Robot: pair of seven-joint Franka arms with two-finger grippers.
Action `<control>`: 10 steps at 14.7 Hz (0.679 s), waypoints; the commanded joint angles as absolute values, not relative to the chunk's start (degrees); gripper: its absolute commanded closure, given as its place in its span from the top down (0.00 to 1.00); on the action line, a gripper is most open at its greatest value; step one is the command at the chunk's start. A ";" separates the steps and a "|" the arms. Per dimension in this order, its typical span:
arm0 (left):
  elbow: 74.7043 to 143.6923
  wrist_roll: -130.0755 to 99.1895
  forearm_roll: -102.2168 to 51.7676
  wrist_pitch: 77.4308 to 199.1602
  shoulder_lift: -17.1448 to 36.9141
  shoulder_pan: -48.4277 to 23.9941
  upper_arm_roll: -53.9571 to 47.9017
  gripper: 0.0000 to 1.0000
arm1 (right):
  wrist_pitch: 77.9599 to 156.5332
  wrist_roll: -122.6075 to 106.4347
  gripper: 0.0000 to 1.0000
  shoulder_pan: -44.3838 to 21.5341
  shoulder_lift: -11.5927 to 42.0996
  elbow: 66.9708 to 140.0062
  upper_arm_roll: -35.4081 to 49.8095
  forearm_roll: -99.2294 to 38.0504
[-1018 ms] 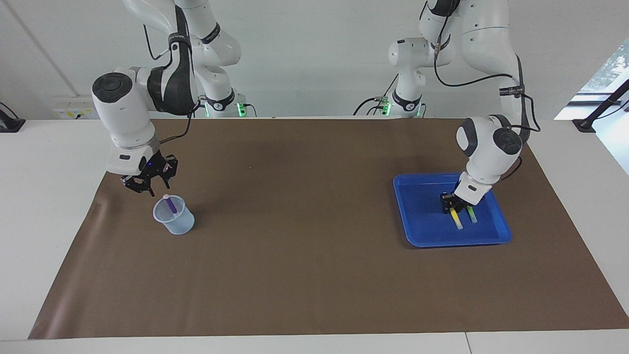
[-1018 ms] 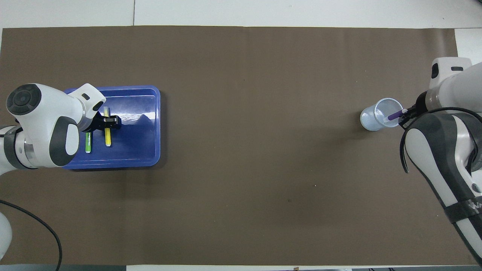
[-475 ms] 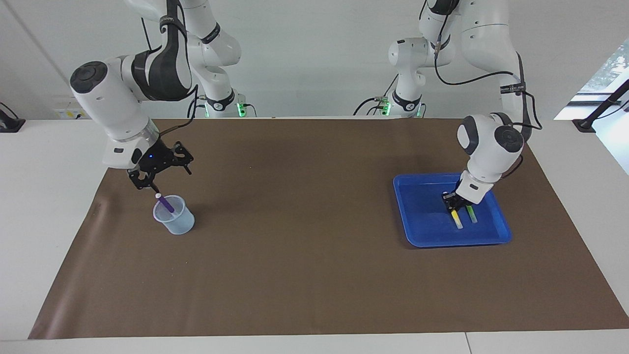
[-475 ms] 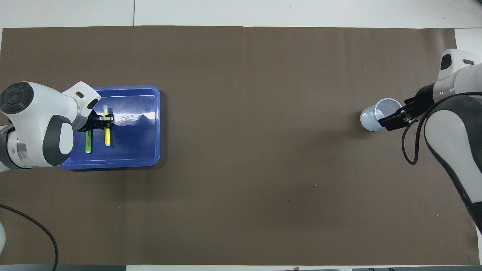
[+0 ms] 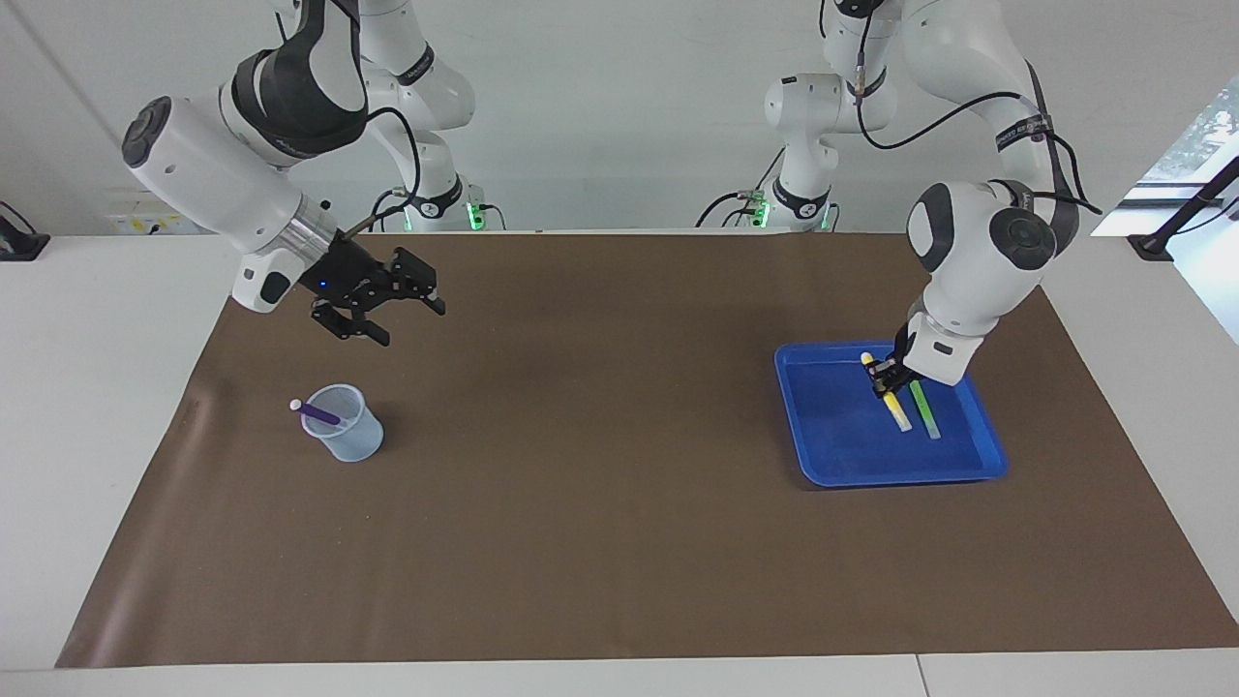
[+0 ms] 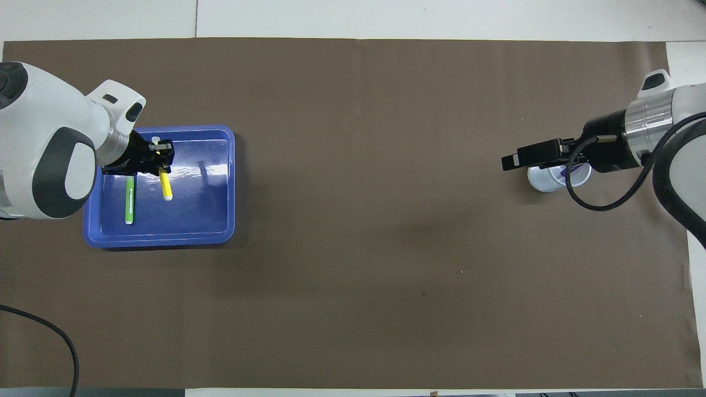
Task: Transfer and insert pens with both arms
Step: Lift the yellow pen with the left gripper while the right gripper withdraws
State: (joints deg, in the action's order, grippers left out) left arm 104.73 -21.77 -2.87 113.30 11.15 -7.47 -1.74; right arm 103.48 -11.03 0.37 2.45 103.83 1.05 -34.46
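Note:
My left gripper (image 5: 883,379) (image 6: 157,162) is shut on the yellow pen (image 5: 898,411) (image 6: 165,187). It holds the pen tilted over the blue tray (image 5: 803,426) (image 6: 231,182), gripped near the upper end. The green pen (image 5: 924,409) (image 6: 129,204) lies flat in the tray beside it. At the right arm's end of the table the purple pen (image 5: 319,413) (image 6: 562,172) leans in a clear cup (image 5: 347,438) (image 6: 543,181), pale cap sticking out over the rim. My right gripper (image 5: 411,321) (image 6: 510,161) hangs open and holds nothing, raised above the mat beside the cup.
A brown mat (image 5: 600,503) covers the table. The white bases of my two arms, with green lights (image 5: 440,198) (image 5: 796,189), stand at the robots' edge. In the overhead view my right wrist partly covers the cup.
My right gripper opened, left the purple pen in the cup, then rose and swung toward the table's middle. My left gripper closed on the yellow pen and lifted its gripped end off the tray.

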 commanded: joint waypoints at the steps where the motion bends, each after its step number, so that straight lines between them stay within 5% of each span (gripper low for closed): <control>1: 100.82 -32.56 -5.53 110.57 11.69 -12.20 -1.32 0.00 | 103.62 -3.28 1.00 0.62 0.88 106.34 1.67 -44.26; 10: 96.15 -76.08 -14.50 116.35 12.57 -29.52 -1.32 0.00 | 117.16 2.82 1.00 -5.36 -3.25 119.87 1.67 -66.35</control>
